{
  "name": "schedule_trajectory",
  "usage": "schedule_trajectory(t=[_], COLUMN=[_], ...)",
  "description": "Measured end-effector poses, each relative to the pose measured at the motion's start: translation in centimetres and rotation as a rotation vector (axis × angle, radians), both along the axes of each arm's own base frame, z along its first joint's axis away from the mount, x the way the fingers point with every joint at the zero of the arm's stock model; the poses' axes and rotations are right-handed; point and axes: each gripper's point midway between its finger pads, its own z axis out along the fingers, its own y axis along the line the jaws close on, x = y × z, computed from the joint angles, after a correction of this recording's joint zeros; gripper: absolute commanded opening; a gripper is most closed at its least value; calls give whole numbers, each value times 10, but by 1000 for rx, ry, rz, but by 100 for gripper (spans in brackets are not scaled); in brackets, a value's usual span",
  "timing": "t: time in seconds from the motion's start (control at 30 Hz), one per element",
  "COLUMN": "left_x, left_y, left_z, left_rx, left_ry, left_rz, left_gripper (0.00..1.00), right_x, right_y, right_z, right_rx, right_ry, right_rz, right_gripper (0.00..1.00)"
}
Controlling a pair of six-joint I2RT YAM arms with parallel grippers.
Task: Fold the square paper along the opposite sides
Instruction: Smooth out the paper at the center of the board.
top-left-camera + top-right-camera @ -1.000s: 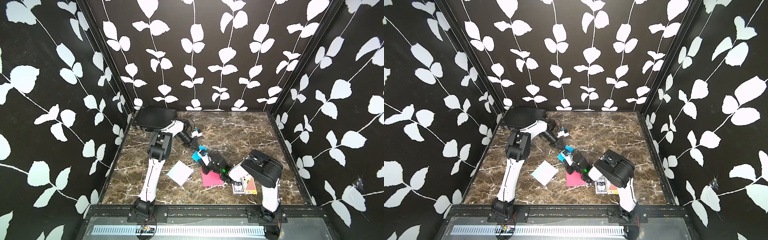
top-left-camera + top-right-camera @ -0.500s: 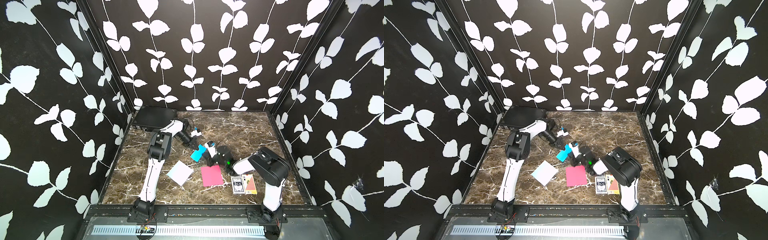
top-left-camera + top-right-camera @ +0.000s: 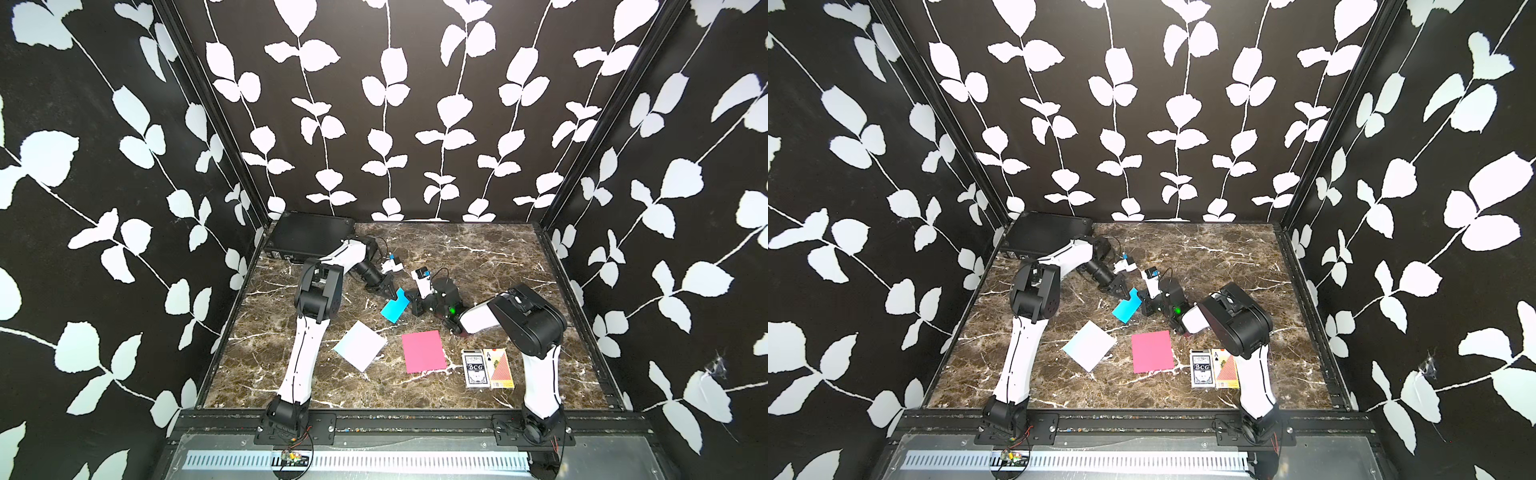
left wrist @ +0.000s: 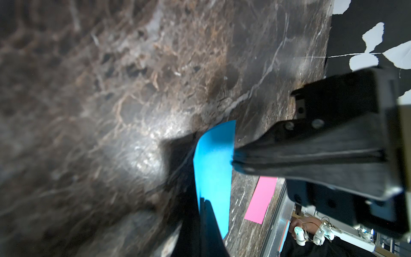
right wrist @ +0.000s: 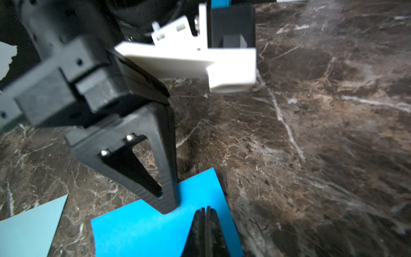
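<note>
Marble bench [image 3: 478, 257] carried everything you worked with. Black box [image 3: 309, 237] sat in far left corner. Pale sheet [image 3: 360, 345] lay flat near left arm, pink sheet [image 3: 424, 351] flat beside it. Two card packs [image 3: 486, 368] lay side by side, touching, right of pink sheet. Blue paper [image 3: 394, 308], your task piece, stood mid-bench, raised and curved, between both grippers. Your left gripper [image 4: 233, 159] was clamped on its edge. Your right gripper [image 5: 208, 210] had jaws pressed together, tips at paper; whether it pinched paper, cannot tell.

white links [image 3: 301, 353], black joints [image 3: 318, 293], black ribbed left claw [image 5: 170, 205], silver screws [image 5: 129, 138]
</note>
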Motion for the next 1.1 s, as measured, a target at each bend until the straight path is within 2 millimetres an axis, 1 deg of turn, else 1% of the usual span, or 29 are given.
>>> schedule_trajectory(t=[0.03, 0.4, 0.5, 0.57, 0.63, 0.67, 0.73, 0.8, 0.87, 0.93, 1.03, 1.1], left_x=[0, 0, 0, 0, 3, 6, 11, 16, 25, 38, 60, 71], left_y=[0, 0, 0, -1, -3, -4, -9, -15, -23, -31, -42, -47], left_z=[0, 0, 0, 1, 1, 2, 8, 21, 40, 63, 96, 111], left_rx=[0, -1, -3, -7, -16, -23, -53, -100, -167, -244, -352, -407], left_ry=[1, 0, 1, 2, -3, -8, -19, -32, -55, -84, -126, -143], left_rz=[0, 0, 0, 3, 17, 35, 83, 152, 237, 308, 377, 401], left_gripper=[0, 0, 0, 0, 0, 0, 0, 0, 0, 0, 0, 0], right_x=[0, 22, 22, 20, 18, 17, 18, 17, 15, 12, 9, 7], right_y=[-1, -25, -31, -39, -48, -51, -56, -60, -63, -64, -65, -66], right_z=[-5, -6, -5, -5, -1, 4, 21, 41, 61, 74, 80, 78], right_rx=[-4, 0, -4, -12, -18, -16, 1, 32, 83, 138, 238, 315], right_ry=[8, 2, 2, 13, 33, 44, 51, 66, 96, 147, 268, 373], right_rz=[-4, -89, -104, -120, -137, -145, -161, -168, -170, -164, -159, -162], right_gripper=[4, 3, 3, 5, 8, 9, 12, 18, 24, 29, 39, 43])
